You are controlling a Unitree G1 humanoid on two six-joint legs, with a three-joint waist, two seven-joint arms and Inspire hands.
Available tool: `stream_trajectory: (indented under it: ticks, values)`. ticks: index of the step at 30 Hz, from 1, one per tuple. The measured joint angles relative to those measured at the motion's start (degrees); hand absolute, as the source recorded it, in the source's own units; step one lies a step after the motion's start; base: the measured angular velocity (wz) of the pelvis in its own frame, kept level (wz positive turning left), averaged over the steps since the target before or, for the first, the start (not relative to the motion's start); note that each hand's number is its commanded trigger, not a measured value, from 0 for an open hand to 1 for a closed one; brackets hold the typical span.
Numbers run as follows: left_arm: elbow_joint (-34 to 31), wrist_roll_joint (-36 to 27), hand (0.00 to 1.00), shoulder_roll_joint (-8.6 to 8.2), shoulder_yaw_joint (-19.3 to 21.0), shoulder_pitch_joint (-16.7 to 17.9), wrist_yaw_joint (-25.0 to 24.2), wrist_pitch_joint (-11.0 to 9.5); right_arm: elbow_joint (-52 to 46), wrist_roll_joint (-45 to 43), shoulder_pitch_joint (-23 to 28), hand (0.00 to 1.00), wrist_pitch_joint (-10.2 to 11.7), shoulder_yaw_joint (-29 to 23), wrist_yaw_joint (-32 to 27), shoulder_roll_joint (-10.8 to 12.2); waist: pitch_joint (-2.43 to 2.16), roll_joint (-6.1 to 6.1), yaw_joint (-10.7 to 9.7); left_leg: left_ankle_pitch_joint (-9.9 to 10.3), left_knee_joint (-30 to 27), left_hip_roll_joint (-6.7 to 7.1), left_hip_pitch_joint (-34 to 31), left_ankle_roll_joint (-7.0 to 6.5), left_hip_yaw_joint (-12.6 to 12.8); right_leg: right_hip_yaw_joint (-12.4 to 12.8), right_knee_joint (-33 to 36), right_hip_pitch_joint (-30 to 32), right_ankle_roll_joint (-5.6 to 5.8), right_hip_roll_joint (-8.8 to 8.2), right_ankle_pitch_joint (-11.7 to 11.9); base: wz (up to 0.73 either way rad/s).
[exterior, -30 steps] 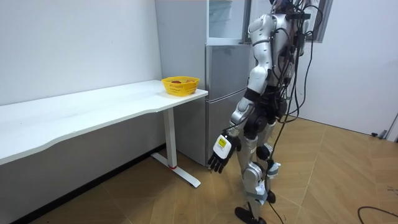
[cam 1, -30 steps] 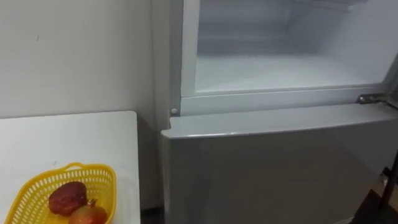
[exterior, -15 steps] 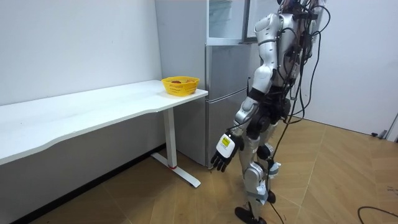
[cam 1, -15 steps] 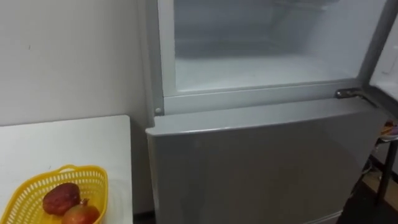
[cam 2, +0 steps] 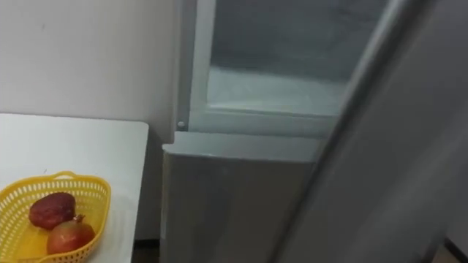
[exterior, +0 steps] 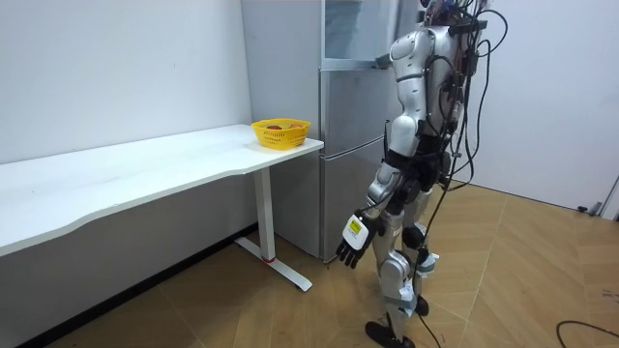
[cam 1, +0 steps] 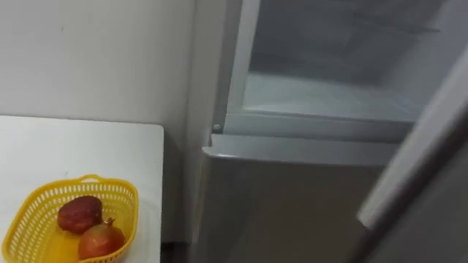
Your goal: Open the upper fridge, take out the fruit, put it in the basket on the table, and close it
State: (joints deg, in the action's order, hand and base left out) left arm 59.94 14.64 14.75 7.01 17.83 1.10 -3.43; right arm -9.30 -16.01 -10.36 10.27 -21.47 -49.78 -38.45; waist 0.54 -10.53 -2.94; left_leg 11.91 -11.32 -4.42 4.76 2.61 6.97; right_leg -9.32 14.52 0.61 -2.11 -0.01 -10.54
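Note:
I stand close in front of the grey fridge [exterior: 350,145]. Its upper compartment [cam 1: 329,95] shows a pale interior with a bare shelf; I see nothing stored on it. The upper door [cam 1: 413,168] cuts in from the right as a grey slanted slab and covers the compartment's right part. Below it the lower door [cam 1: 278,208] is closed. My left hand [exterior: 353,240] hangs low beside my leg with relaxed fingers, holding nothing.
A white table [cam 1: 73,146] stands to the fridge's left against the wall. On its near corner sits a yellow basket [cam 1: 88,179] with a dark red fruit [cam 1: 79,213] and an orange-red fruit [cam 1: 101,239]. Wooden floor lies open behind me.
The upper door has swung in from the right across the compartment. My view has shifted. My left hand has drifted slightly toward the room view's right.

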Motion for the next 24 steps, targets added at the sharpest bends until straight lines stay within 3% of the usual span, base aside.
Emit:
stream_trajectory:
  ticks: [3,9,12,13,17,24]
  values:
    - [0.0,0.0,0.0,0.54,-1.7,-0.3,0.3,0.0,-1.4,-1.0,-0.8,0.0,3.5,0.1,1.0,0.0,0.03,0.2,0.5,0.0,0.1,0.05,0.2,0.0,-0.5,-0.7,-0.9,-1.0,0.09,-0.06,0.1,0.13]
    - [-0.2,-0.3,0.0,0.38,-3.9,-0.5,-0.7,0.7,-2.5,2.8,-0.8,0.0,5.1,0.8,6.8,0.0,0.04,1.49,1.2,0.1,0.2,-0.08,0.4,0.11,-1.1,-2.0,-2.7,-2.2,0.13,-0.02,0.4,0.12]
    - [-0.2,0.1,0.0,0.2,-3.9,-0.6,-1.1,1.1,-0.7,6.4,-0.8,0.0,4.9,1.9,9.6,0.0,-0.07,2.2,1.7,0.1,0.2,-0.07,0.6,0.11,-1.1,-2.2,-2.9,-2.9,0.17,-0.05,0.4,0.02]
    - [-0.3,0.7,0.0,0.17,-3.9,-0.6,-1.6,1.3,0.5,7.7,-0.8,0.0,4.6,2.7,11.0,0.0,0.14,2.59,1.8,0.1,0.2,-0.07,0.9,0.11,-1.1,-2.2,-2.8,-3.1,0.17,-0.05,0.4,0.0]
    - [-0.3,1.3,0.0,-0.3,-3.9,-0.7,-2.1,2.0,4.1,10.7,-0.8,0.0,3.2,3.7,16.3,0.0,0.16,3.06,2.0,0.1,0.6,-0.08,1.0,0.11,-1.0,-1.9,-2.7,-2.9,0.17,0.01,0.4,0.0]
    - [-0.3,1.3,0.0,-0.1,-3.6,-0.9,-2.8,2.6,13.1,19.2,-0.8,0.0,1.2,4.5,21.7,0.0,0.35,1.83,2.8,0.1,0.6,-0.1,1.1,0.11,-1.4,-2.2,-2.8,-3.1,0.15,0.03,0.5,0.02]
